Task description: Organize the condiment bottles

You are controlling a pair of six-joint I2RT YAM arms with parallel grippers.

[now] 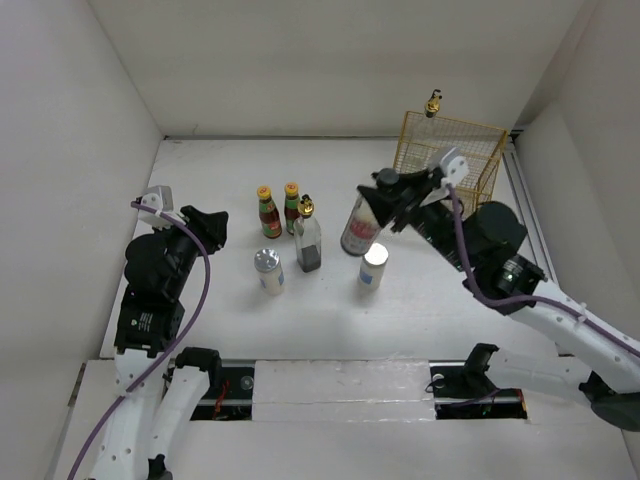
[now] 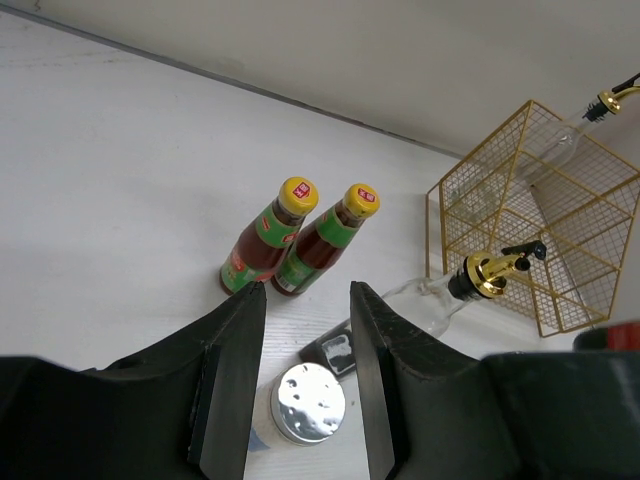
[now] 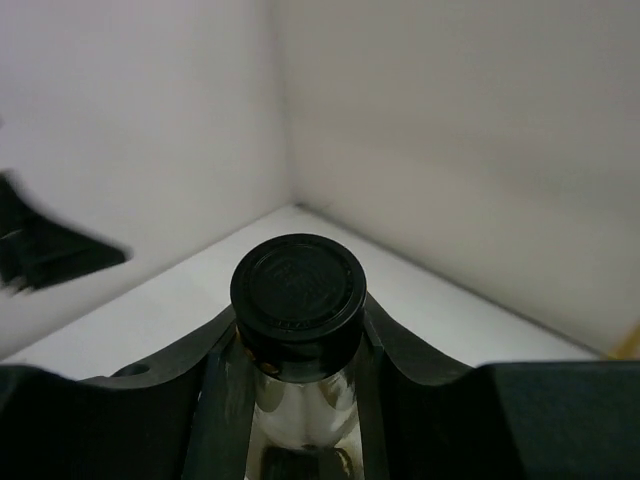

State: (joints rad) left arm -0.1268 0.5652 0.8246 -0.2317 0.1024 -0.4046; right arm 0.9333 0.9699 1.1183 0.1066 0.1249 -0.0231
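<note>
Right gripper (image 3: 297, 335) clasping jar (image 3: 296, 288), left gripper (image 2: 306, 315) parted

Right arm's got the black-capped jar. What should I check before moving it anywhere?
1. Right gripper shut on the dark jar: ok, clamped just under the cap.
2. Jar lifted or standing: lifted.
3. Left gripper open and empty: ok.
4. White shaker clear of the jar: ok, the jar is held well above it.
5. Red-sauce bottles upright, away from the jar: ok.
</note>
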